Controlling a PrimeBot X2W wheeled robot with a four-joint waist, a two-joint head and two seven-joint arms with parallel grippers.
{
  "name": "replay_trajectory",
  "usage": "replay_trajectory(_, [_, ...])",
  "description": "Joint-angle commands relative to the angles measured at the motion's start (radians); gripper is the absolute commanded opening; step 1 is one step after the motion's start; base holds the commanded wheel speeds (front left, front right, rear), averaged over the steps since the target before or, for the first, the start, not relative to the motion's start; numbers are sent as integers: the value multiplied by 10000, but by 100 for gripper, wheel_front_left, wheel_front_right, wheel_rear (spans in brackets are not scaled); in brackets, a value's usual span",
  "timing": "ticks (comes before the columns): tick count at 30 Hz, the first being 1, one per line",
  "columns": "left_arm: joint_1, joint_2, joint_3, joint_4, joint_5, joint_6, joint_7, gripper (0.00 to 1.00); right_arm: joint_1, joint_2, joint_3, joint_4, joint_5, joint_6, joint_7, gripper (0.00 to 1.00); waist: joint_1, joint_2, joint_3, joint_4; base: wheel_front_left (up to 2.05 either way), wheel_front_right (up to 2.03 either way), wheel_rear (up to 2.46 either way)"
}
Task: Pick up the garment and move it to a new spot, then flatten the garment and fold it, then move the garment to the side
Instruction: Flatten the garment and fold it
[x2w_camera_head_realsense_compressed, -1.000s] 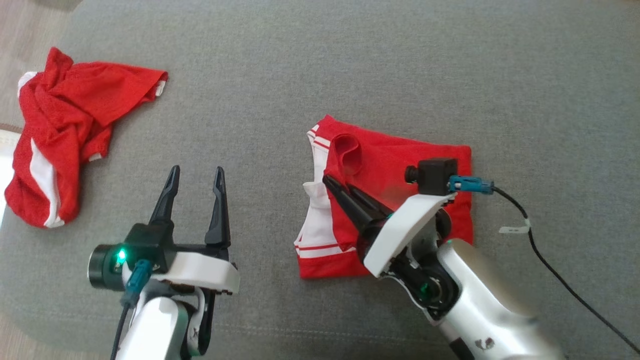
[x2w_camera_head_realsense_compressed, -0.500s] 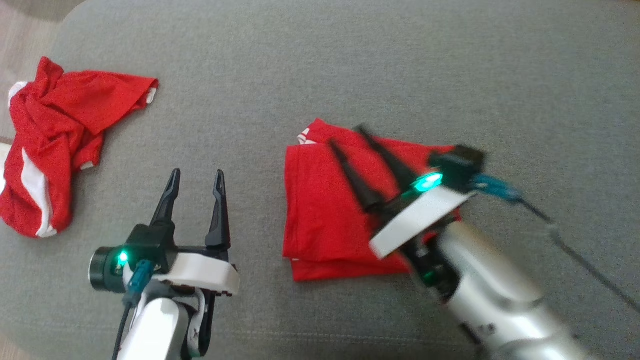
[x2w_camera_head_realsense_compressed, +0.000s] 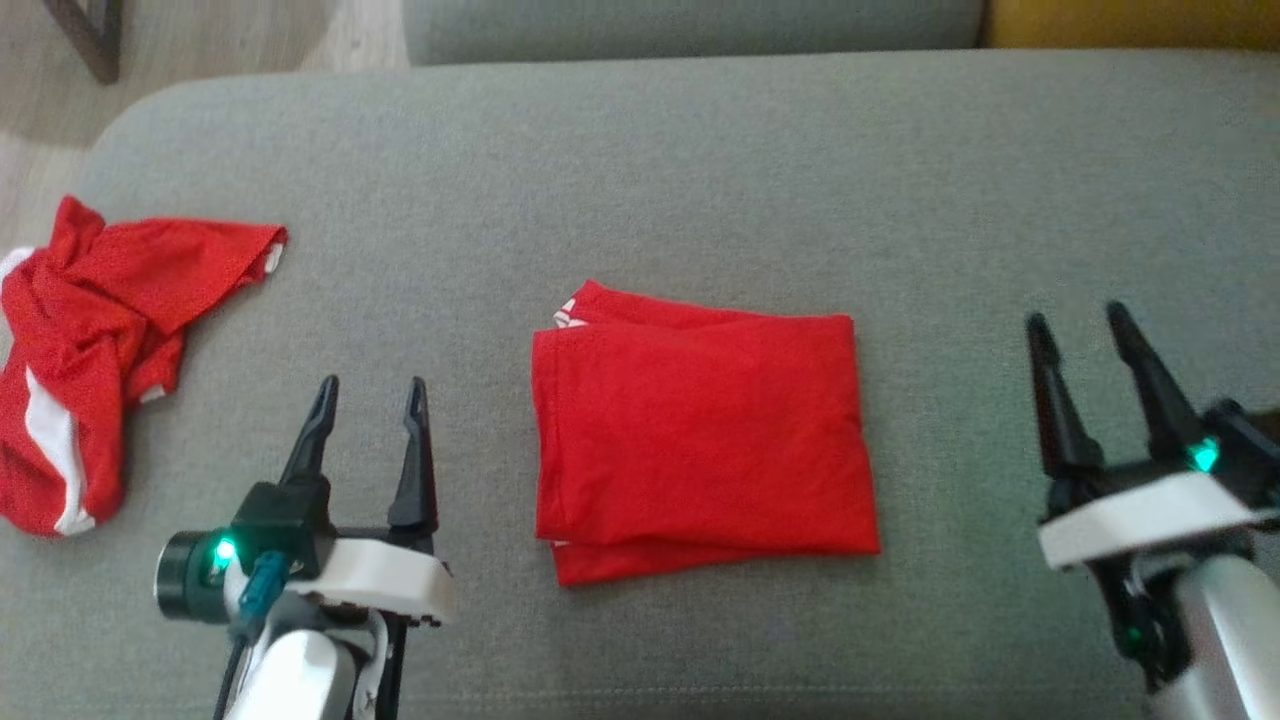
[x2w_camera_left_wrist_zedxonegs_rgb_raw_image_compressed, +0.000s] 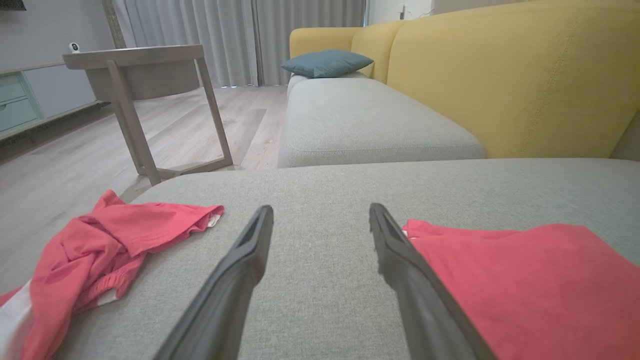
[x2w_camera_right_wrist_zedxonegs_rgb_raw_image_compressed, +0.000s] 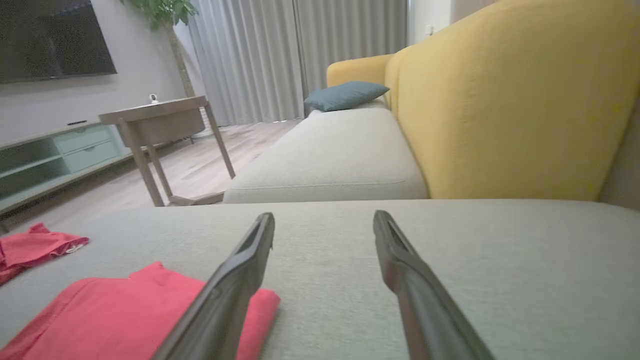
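The folded garment (x2w_camera_head_realsense_compressed: 700, 440) lies flat mid-cushion (x2w_camera_head_realsense_compressed: 700, 180) between the left end effector (x2w_camera_head_realsense_compressed: 371, 382) and right end effector (x2w_camera_head_realsense_compressed: 1075, 315), both spread and empty; being soft, light and probably floppy, it is best pinched through all layers at one edge.

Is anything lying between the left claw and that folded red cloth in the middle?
Nothing visible does. Bare grey cushion separates the left gripper from the folded garment; the crumpled red garment lies on the gripper's other side.

Two red garments: folded garment (x2w_camera_head_realsense_compressed: 700, 430) at centre frame, crumpled garment (x2w_camera_head_realsense_compressed: 90, 350) at left edge. Two grippers: left gripper (x2w_camera_head_realsense_compressed: 372, 385) lower left, right gripper (x2w_camera_head_realsense_compressed: 1075, 318) lower right, two dark fingers apiece. One wooden side table (x2w_camera_left_wrist_zedxonegs_rgb_raw_image_compressed: 132, 56), one blue cushion (x2w_camera_left_wrist_zedxonegs_rgb_raw_image_compressed: 327, 61).
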Motion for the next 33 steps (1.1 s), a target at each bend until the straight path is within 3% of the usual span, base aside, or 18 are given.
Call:
replay_trajectory(1, [-215, 218, 441, -367, -51, 101, -66, 100, -20, 31, -9, -586, -183, 65, 122, 100, 0, -1, -187, -106, 0, 0, 0])
replay_trajectory(11, [383, 612, 556, -653, -123, 204, 169, 100, 1866, 933, -963, -2579, -900, 65, 1412, 100, 0, -1, -1013, -357, 0, 0, 0])
replay_trajectory(33, [1148, 889, 487, -1279, -205, 470, 546, 100, 2680, 1424, -1382, -3378, -766, 65, 2096, 100, 0, -1, -1313, -445, 0, 0, 0])
